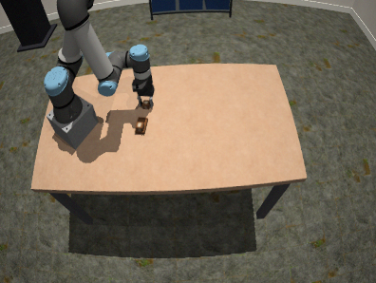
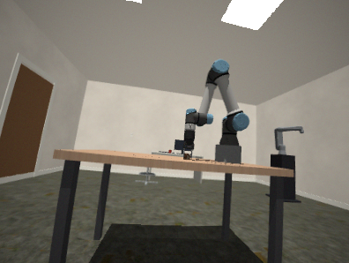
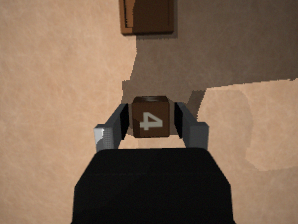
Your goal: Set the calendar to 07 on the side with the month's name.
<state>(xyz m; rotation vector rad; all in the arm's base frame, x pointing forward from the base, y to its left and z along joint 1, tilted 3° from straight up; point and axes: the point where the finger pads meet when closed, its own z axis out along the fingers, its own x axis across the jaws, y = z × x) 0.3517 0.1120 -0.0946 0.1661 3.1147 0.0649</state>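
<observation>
In the wrist view a brown wooden cube point(image 3: 149, 119) with a white 4 on its top face stands on the table between my fingers. My gripper point(image 3: 151, 113) is open around it, with a small gap on each side. The brown calendar tray point(image 3: 147, 16) lies further ahead at the top edge of the wrist view. In the top view the gripper point(image 1: 145, 103) is low over the table near the left back, and the tray point(image 1: 141, 125) lies just in front of it. Whether a second cube is in the tray I cannot tell.
The robot's base point(image 1: 72, 121) stands on the table's left side, close to the tray. The arm's shadow falls over the tray area. In the exterior view a dark stand with a tap-like fixture point(image 2: 283, 169) stands beside the table's right end.
</observation>
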